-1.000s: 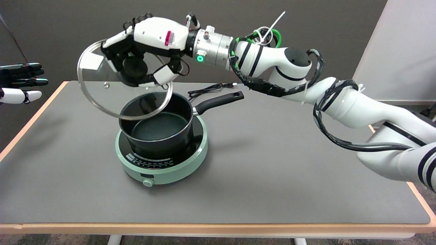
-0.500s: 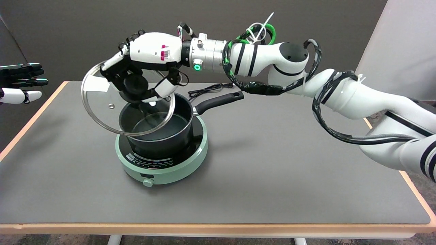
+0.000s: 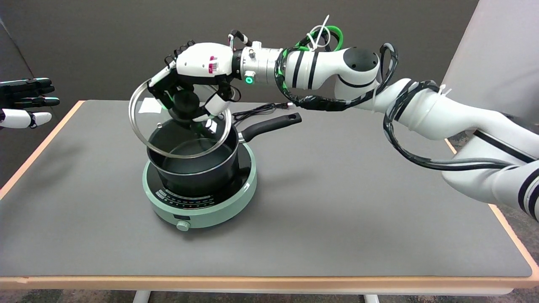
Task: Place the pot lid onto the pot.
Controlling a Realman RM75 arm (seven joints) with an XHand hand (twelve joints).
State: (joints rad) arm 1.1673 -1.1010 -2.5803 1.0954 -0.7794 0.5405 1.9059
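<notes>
A black pot [image 3: 191, 162] with a long black handle stands on a mint-green induction cooker [image 3: 200, 198] left of the table's middle. Just above the pot hangs a glass lid [image 3: 168, 134] with a metal rim, tilted toward me, its near edge low over the pot's opening. My right hand [image 3: 191, 88] grips the lid's black knob from above, fingers wrapped around it. Whether the lid touches the pot's rim I cannot tell.
A black power cord [image 3: 259, 110] lies behind the pot on the grey table [image 3: 337, 202]. The idle left hand [image 3: 25, 101] hangs in the air at the far left. The table's wooden edge [image 3: 269, 281] runs along the front.
My right hand has carried the lid rightward and down, from high at the pot's left to nearly over the pot. The lid's tilt has lessened.
</notes>
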